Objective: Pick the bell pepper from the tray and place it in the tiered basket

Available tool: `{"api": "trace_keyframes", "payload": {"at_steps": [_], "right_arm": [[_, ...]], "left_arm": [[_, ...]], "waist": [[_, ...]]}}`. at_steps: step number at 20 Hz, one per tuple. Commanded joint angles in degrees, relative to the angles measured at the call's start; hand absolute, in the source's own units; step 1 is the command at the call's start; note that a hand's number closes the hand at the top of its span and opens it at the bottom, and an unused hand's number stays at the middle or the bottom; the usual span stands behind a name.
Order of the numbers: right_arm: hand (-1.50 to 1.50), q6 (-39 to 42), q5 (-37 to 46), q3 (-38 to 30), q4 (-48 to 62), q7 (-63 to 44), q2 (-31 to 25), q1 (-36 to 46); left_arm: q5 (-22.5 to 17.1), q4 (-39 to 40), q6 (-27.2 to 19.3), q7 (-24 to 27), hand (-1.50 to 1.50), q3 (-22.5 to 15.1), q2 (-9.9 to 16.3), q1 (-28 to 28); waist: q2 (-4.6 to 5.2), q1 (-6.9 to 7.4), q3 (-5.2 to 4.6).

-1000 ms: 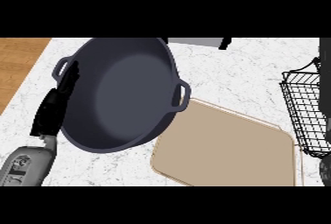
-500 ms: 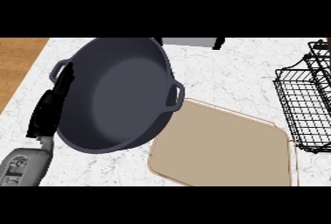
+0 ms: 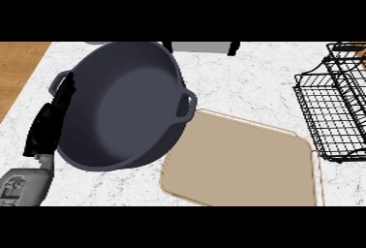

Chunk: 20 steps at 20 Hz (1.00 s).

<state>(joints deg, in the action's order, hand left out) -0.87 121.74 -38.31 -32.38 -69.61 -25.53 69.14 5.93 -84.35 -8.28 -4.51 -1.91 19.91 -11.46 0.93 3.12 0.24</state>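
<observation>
Wood floor [image 3: 18,72] shows at the far left, past the edge of the white marbled tabletop [image 3: 243,77]. Next I see my left hand [image 3: 49,127] down the left side, its grey forearm coming in from the lower left corner; the black fingers [image 3: 64,94] lie straight up along the outer rim of a big dark pan [image 3: 118,106], by the pan's left handle, released and not wrapped around anything. The pan is tilted and its right handle hangs over the corner of the tan tray [image 3: 243,164], which sits flat on the tabletop just right of it. I see no bell pepper on the tray or anywhere else in view. At the far right stands the black wire tiered basket [image 3: 336,111], near the tray's right edge. My right hand is out of view
</observation>
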Motion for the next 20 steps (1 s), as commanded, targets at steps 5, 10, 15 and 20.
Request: {"api": "trace_keyframes", "payload": {"at_steps": [5,10,15,20], "right_arm": [[1.50,0.26,-1.88,-4.28,2.30,-8.39,1.23,0.21],[1.50,-6.74,-6.50,-8.15,-1.49,-4.72,2.82,-4.21],[1.50,-12.72,-11.76,-14.30,-8.19,-8.22,6.75,-3.85],[-1.50,-15.56,-13.16,-15.23,-10.98,-3.58,8.08,-8.60]], "left_arm": [[-1.42,1.17,1.72,0.37,0.00,1.53,-0.08,1.13],[-0.21,1.20,0.83,2.26,0.00,1.06,-1.31,3.73],[-0.18,-0.40,0.85,-0.98,0.00,1.66,-0.74,1.97],[0.13,1.16,1.04,1.27,0.00,2.31,-1.02,3.37]], "waist": [[-0.26,-1.12,-0.22],[-0.47,-1.88,-0.20],[-0.62,-1.98,-0.10],[-0.66,-2.55,-0.23]]}}
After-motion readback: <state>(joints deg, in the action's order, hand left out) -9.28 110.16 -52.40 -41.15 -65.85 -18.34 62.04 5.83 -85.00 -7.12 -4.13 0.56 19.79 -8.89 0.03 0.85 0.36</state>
